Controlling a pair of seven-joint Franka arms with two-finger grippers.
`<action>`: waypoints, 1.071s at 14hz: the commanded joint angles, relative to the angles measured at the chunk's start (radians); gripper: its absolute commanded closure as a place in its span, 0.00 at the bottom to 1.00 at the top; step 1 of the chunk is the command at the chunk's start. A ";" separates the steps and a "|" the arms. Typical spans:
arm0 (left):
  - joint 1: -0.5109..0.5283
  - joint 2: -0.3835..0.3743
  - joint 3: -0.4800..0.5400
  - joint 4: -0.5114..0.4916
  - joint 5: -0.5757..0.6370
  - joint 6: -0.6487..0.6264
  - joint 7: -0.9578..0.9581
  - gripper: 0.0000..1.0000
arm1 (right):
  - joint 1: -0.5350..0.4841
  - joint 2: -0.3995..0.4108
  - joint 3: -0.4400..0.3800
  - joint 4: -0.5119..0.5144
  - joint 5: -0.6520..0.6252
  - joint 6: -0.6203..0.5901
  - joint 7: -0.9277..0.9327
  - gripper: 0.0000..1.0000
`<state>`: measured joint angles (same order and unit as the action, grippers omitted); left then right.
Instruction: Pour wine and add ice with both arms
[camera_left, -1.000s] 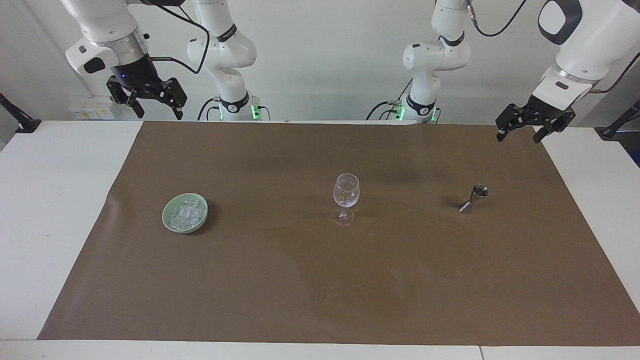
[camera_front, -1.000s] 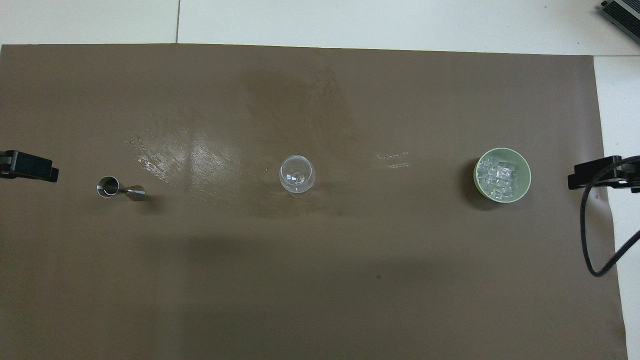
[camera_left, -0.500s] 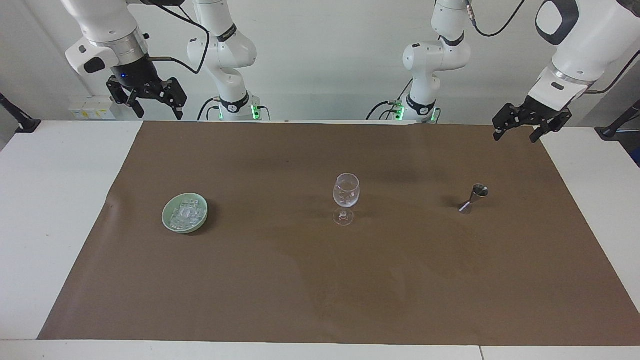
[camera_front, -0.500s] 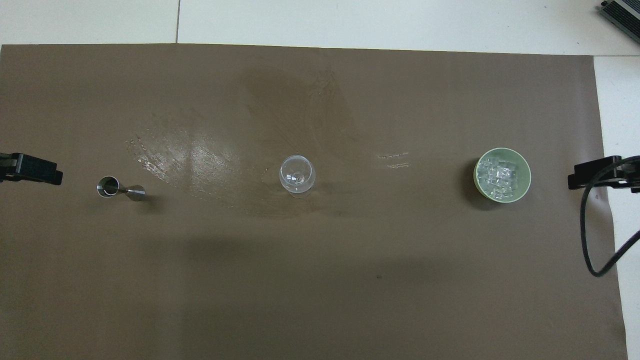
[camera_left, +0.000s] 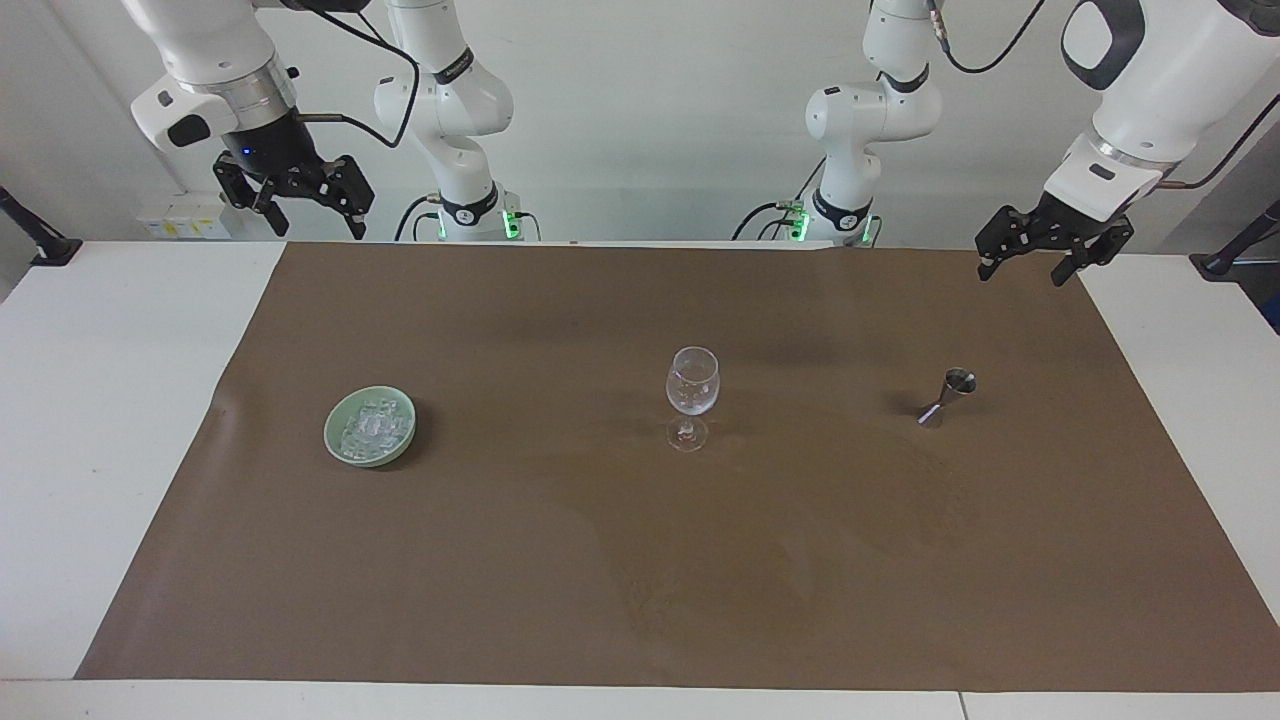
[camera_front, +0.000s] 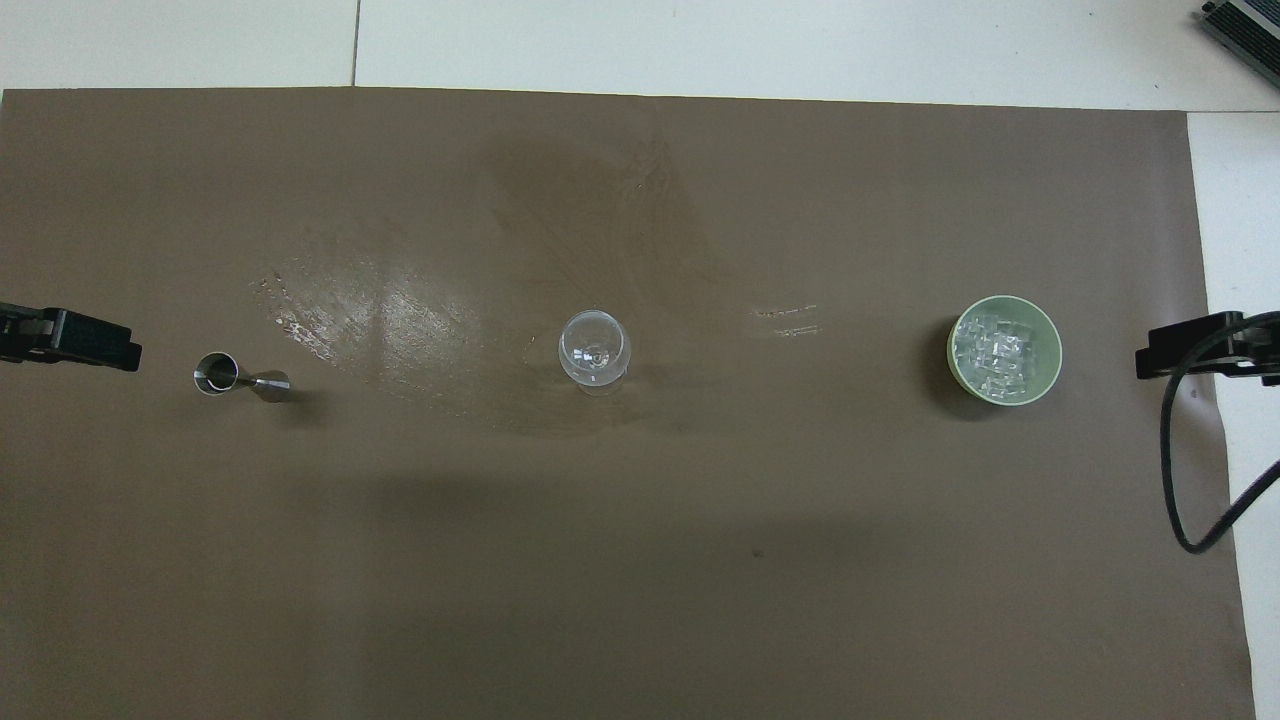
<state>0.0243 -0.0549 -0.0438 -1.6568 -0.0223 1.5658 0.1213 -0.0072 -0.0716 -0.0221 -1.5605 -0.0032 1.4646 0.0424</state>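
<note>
Facing view is showing both arms in part: left gripper (camera_left: 1030, 258) is hanging wide open and empty over the brown mat's (camera_left: 600, 560) edge nearest the robots, at the left arm's end; right gripper (camera_left: 295, 205) is hanging open and empty above the table (camera_left: 90, 400) edge at the right arm's end, waiting. Overhead view is catching only black gripper tips at its sides, left gripper (camera_front: 75, 337) and right gripper (camera_front: 1195, 345), but is looking straight down into the vessels. The ice (camera_left: 372, 428) is sitting piled in the pale green bowl (camera_left: 340, 450) toward the right arm's end of the mat, cubes clear from above (camera_front: 1000, 352). Wine glass (camera_left: 692, 395) is standing upright mid-mat; metal jigger (camera_left: 948, 396) is standing toward the left arm's end. Versus a second ago, left gripper is creeping inward toward the jigger; right gripper and objects are staying put. The mat's half along the edge farthest from the robots is lying open, and white table margins are showing at both ends.
</note>
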 joint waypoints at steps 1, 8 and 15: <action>-0.017 -0.031 0.010 -0.034 0.012 0.000 0.009 0.00 | -0.005 -0.017 0.005 -0.021 -0.001 0.007 -0.004 0.00; -0.017 -0.031 0.010 -0.032 0.012 0.003 -0.002 0.00 | -0.005 -0.019 0.005 -0.021 -0.001 0.007 -0.006 0.00; -0.017 -0.031 0.010 -0.032 0.012 0.008 -0.003 0.00 | -0.005 -0.017 0.005 -0.021 -0.001 0.007 -0.004 0.00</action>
<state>0.0196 -0.0565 -0.0432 -1.6568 -0.0223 1.5659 0.1208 -0.0072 -0.0716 -0.0221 -1.5605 -0.0032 1.4646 0.0424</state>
